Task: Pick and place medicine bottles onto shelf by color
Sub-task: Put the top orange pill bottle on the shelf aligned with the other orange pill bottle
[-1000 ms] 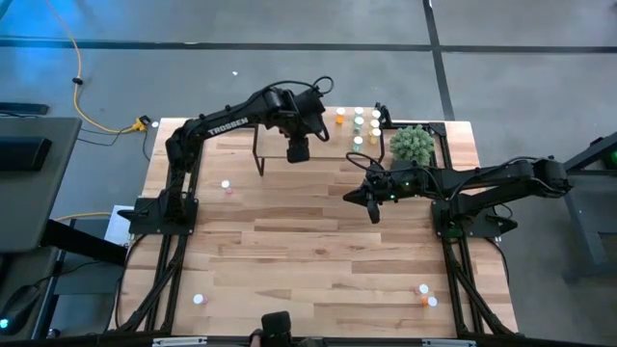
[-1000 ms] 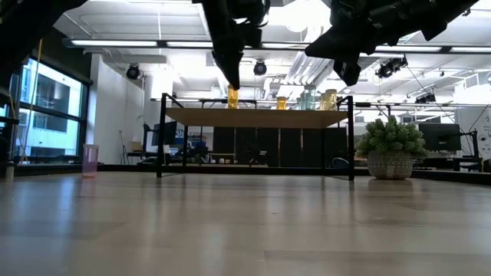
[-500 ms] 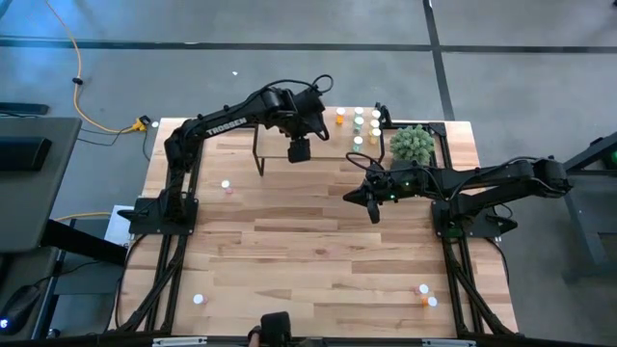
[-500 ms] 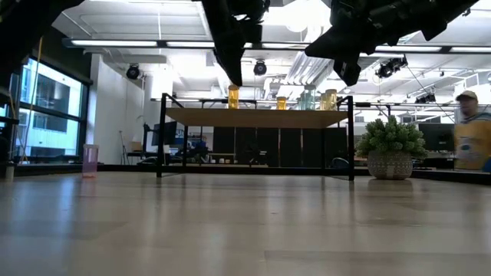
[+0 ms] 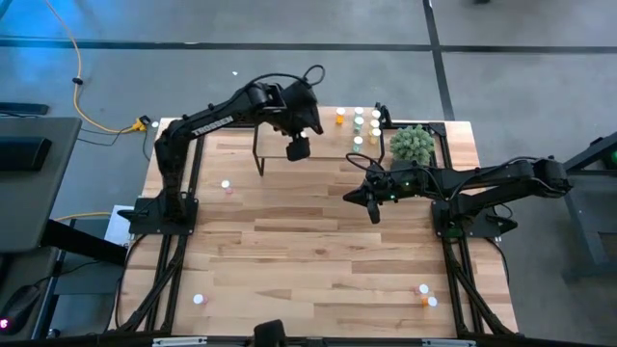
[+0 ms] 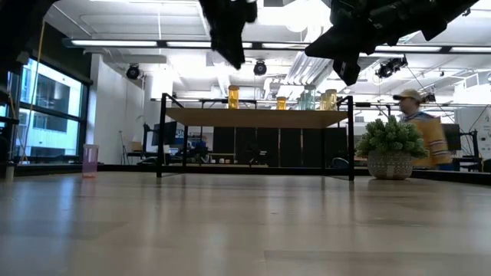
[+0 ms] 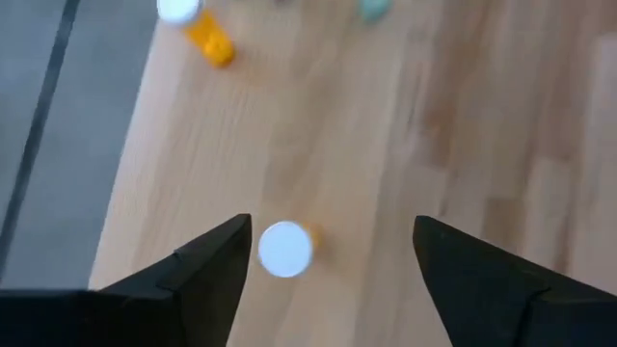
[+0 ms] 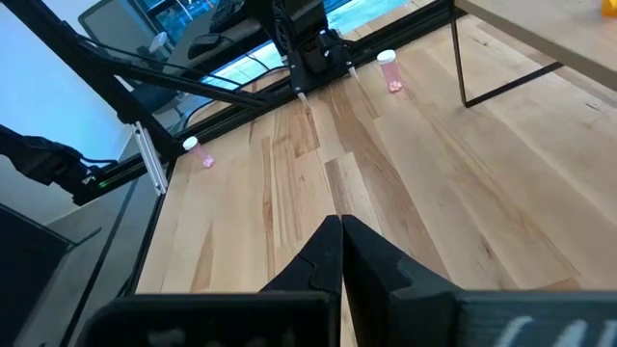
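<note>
The shelf [image 5: 328,140] stands at the table's far side; it also shows in the low view [image 6: 257,117]. Several bottles stand on its right part [image 5: 359,118]. One orange bottle [image 6: 232,96] stands alone on its left part. My left gripper [image 5: 297,147] is open and hangs straight above this bottle, clear of it; in the left wrist view the bottle's white cap [image 7: 284,248] shows between the fingers [image 7: 207,265]. My right gripper [image 5: 374,214] is shut and empty, above the table right of centre [image 8: 339,241].
A round green plant [image 5: 413,145] stands right of the shelf. Loose bottles stand on the table: a pink one at the left [image 5: 228,187], one near the front left [image 5: 198,299], two at the front right [image 5: 425,296]. A person walks in the room behind [image 6: 420,134].
My left gripper has gone up, away from the orange bottle, which stays standing on the shelf. A person has walked into the room behind the table.
</note>
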Robot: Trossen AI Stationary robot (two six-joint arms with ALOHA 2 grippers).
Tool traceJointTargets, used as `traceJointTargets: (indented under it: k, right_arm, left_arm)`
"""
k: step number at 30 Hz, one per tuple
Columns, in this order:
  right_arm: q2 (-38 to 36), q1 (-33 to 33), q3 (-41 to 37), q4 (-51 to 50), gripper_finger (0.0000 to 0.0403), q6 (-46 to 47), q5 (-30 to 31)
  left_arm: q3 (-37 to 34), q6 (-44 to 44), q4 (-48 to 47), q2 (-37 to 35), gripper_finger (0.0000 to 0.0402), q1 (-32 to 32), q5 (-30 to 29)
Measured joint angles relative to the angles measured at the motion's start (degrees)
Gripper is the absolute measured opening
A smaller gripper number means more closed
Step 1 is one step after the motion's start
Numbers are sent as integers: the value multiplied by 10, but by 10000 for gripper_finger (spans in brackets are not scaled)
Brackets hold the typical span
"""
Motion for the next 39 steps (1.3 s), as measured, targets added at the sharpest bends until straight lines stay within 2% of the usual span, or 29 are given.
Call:
traceJointTargets:
  k: [4,8,13,15,20,23,25,27,30,33,36,39]
  right_arm:
    - [0,0,0,0,0,0,0]
    - [0,0,0,1,0,2,0]
    - [0,0,0,18,0,17,0]
    - [0,0,0,43,0,17,-2]
    - [7,0,4,150,0,4,19]
    - [27,0,46,137,8,3,72]
    - [52,0,90,99,30,-21,90]
    - [87,0,141,56,65,-60,118]
    - [140,0,218,-21,134,-118,203]
    - [199,-14,273,-99,197,-155,276]
    - [251,-32,293,-95,240,-139,271]
    - [302,-43,294,-45,258,-122,272]
  left_arm:
    - [0,-69,30,-39,252,0,58]
    - [-56,-117,120,-110,191,-10,89]
    - [-257,-148,294,-249,51,-49,83]
    - [-355,-158,371,-318,14,-66,82]
    - [-569,-211,561,-487,6,-126,53]
    - [-660,-242,641,-569,3,-165,22]
    - [-704,-258,678,-620,3,-188,-9]
    - [-733,-271,695,-663,1,-208,-47]
    - [-759,-286,693,-709,1,-228,-99]
    - [-762,-287,678,-737,1,-237,-124]
    - [-762,-287,678,-748,0,-241,-126]
    - [-762,-286,677,-751,0,-241,-122]
